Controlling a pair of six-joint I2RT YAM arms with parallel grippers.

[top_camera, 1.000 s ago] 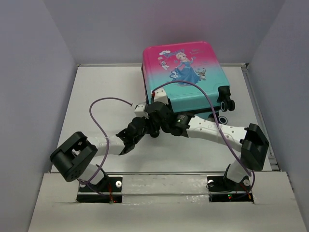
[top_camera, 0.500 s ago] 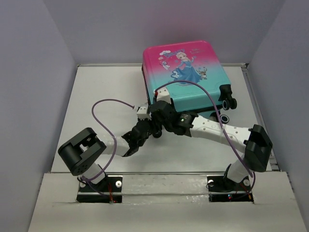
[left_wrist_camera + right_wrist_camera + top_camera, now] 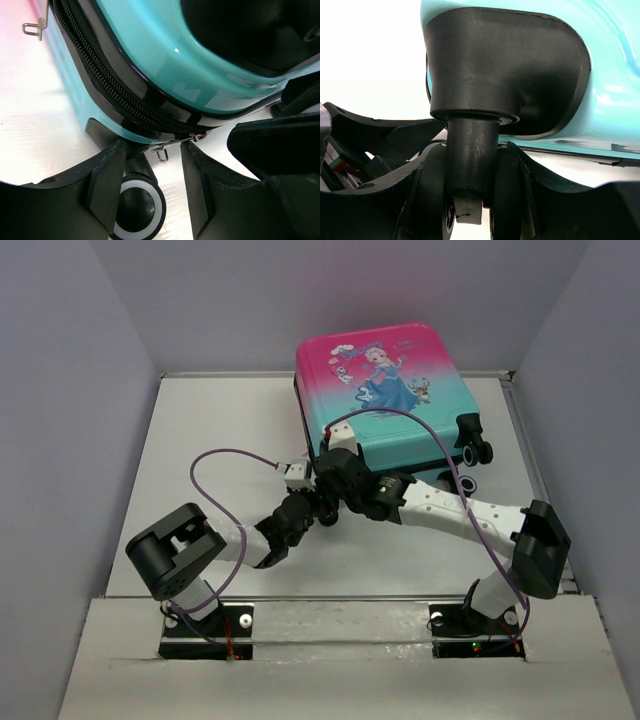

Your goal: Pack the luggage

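Zipper pull [image 3: 161, 153]: left wrist only | right tool [image 3: 470, 170] grips luggage [image 3: 530, 30] caster stem [image 3: 471, 135]

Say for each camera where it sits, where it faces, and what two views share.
Top external: above, behind the robot, looking down on luggage; left arm, right arm show.
Left wrist: along the open left pincer at the zipper.
Right wrist: at the caster the right pincer clamps.
Shared: both wrist views show teal shell.

White table [image 3: 200, 440], matte, grey walls on L, R & back. Luggage [image 3: 385, 390] lies flat on it at far-right, shut, printed shell up. Pink end to the back, teal end w/ wheels [image 3: 478, 453] toward near-right.
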